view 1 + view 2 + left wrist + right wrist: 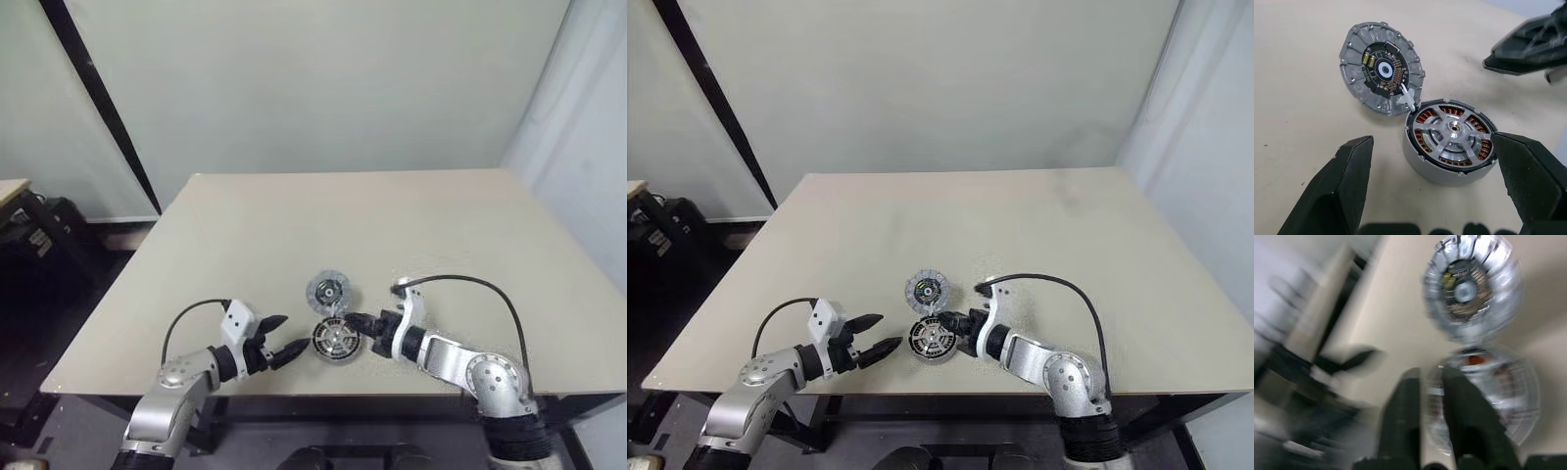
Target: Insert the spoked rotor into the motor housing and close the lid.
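The motor housing [335, 339] stands near the table's front edge, its grey wall [1425, 166] facing my left wrist view. The spoked rotor [1452, 128] sits inside it; copper windings show between its silver spokes. The lid [328, 292] leans tilted just behind the housing, circuit-board face showing, joined to it by a small white connector [1408, 98]. My left gripper [292, 335] is open just left of the housing, with nothing between its fingers. From the right, my right gripper [356, 320] is slightly open, its tips close to the housing's rim; whether they touch it I cannot tell.
The beige table [392, 225] stretches far behind the parts. Its front edge [323, 395] runs just below both arms. A black pole [98, 98] leans at the back left, and dark furniture [39, 235] stands on the floor to the left.
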Robot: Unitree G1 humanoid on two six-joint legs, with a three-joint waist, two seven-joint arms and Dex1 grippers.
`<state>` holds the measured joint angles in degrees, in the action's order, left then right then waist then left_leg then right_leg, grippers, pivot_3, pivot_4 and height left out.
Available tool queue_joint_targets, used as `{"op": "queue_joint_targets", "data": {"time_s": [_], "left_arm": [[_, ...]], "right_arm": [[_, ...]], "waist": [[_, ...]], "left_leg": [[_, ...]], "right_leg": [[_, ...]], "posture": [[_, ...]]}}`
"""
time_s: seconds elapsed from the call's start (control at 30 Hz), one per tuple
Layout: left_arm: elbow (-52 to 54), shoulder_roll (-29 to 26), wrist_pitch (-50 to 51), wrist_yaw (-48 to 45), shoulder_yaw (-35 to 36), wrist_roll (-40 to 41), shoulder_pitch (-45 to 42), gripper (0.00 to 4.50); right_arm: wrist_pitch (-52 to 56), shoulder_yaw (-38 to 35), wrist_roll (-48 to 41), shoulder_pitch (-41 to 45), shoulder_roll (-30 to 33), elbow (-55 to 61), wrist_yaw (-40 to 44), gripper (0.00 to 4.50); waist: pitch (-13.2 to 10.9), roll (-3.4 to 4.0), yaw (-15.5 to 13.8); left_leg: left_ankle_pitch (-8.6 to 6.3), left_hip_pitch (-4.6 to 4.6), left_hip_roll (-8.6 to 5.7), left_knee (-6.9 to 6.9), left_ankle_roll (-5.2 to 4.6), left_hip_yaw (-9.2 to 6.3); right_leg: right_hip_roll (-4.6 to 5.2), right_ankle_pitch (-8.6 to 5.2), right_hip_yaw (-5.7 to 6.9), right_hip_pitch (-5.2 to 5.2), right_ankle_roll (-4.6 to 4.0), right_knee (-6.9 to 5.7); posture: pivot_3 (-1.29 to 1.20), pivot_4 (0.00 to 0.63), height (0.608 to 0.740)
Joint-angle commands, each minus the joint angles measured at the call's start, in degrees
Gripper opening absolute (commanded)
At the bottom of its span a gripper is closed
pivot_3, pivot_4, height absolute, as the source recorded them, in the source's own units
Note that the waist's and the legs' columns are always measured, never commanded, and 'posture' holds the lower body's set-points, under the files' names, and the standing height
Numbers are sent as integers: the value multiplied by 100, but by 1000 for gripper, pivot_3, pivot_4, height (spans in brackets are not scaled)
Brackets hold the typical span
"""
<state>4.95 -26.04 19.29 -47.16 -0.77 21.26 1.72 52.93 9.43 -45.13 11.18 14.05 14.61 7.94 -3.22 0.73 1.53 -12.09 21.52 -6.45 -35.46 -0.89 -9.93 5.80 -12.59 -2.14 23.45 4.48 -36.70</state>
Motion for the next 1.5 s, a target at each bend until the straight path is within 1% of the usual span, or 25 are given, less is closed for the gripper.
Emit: {"op": "queue_joint_targets", "data": {"time_s": [0.03, 0.1, 0.23, 0.33, 0.4, 0.5, 0.67, 0.87, 1.1, 1.2, 1.3, 1.33, 1.5], "left_arm": [[76, -29, -85, -21, 92, 52, -75, 4135], [80, -31, -84, -17, 97, 57, -73, 4135], [87, -16, -75, 4, 111, 71, -84, 4135], [123, 40, 45, 125, 164, 135, -116, 4135], [185, 77, 321, 310, 221, 210, -154, 4135], [289, 164, 416, 518, 341, 264, -201, 3522], [357, 194, 433, 656, 412, 288, -210, 1875], [344, 246, 436, 820, 435, 290, -263, 1875], [353, 306, 545, 889, 452, 352, -314, 1875], [361, 402, 544, 1014, 503, 351, -378, 1261], [398, 449, 487, 1018, 535, 369, -382, 243], [400, 461, 450, 1024, 539, 355, -385, 21], [368, 501, 397, 1060, 544, 318, -418, 21]], "right_arm": [[-1305, 1219, 1662, 196, 550, 151, 737, 65], [-1680, 1525, 2154, 196, 675, -22, 911, 65], [-2199, 1836, 2829, 176, 484, -712, 1062, 65], [-2277, 1976, 3177, 165, 368, -1203, 1187, 65], [-2302, 2074, 3397, 171, 361, -1422, 1307, 65], [-2238, 2023, 3531, 127, 308, -1484, 1409, 0], [-2382, 1835, 3709, 42, 223, -1406, 1448, 0], [-2490, 1269, 3425, -140, -87, -1070, 1554, 0], [-2463, 1045, 3385, -244, 49, -499, 1921, 0], [-2554, 1084, 3603, -243, 310, -340, 2037, 0], [-2663, 1068, 3715, -243, 484, -275, 2123, 0], [-2674, 1032, 3715, -248, 505, -268, 2123, 0], [-2721, 1021, 3783, -244, 616, -287, 2228, 0]], "waist": [[0, -1, -1], [1, -3, 3], [1, -6, -9], [1, -9, -20], [2, -10, -27], [5, -13, -27], [6, -13, -28], [6, -14, -57], [5, -14, -72], [5, -13, -72], [5, -15, -85], [5, -16, -92], [5, -16, -100]], "left_leg": [[0, 1, 1, -4, 0, 0], [0, 3, 3, -8, 0, -1], [0, 2, 7, -12, 0, -1], [0, 2, 4, -18, 0, -3], [0, 2, 2, -24, 0, -4], [0, -3, 4, -33, 0, -7], [0, -4, 6, -45, 1, -6], [0, 0, 5, -46, 1, -7], [-1, 5, 3, -46, 1, -7], [-1, 5, 3, -46, 1, -6], [-1, 6, 2, -47, 1, -3], [-1, 6, 2, -47, 1, -3], [-1, 7, 4, -46, 1, -5]], "right_leg": [[0, 0, 2, -1, 0, -1], [0, 0, 3, -4, -1, -4], [-1, 0, 3, -4, 0, -5], [-2, 1, 1, -4, 1, -5], [-2, 4, 1, -5, 5, -5], [-5, 6, 2, -14, 10, -8], [-5, 4, 1, -19, 6, -10], [-6, 7, 1, -13, 9, -11], [-5, 7, 1, -11, 10, -11], [-4, 7, 1, -12, 9, -10], [-2, 7, 1, -12, 9, -8], [-2, 7, 1, -13, 9, -8], [-3, 7, 2, -13, 9, -9]], "posture": [[0, 0, 740], [0, 0, 740], [0, 0, 740], [0, 0, 740], [0, 0, 740], [0, 0, 740], [0, 0, 740], [0, 0, 740], [0, 0, 740], [0, 0, 740], [0, 0, 740], [0, 0, 740], [0, 0, 740]]}}
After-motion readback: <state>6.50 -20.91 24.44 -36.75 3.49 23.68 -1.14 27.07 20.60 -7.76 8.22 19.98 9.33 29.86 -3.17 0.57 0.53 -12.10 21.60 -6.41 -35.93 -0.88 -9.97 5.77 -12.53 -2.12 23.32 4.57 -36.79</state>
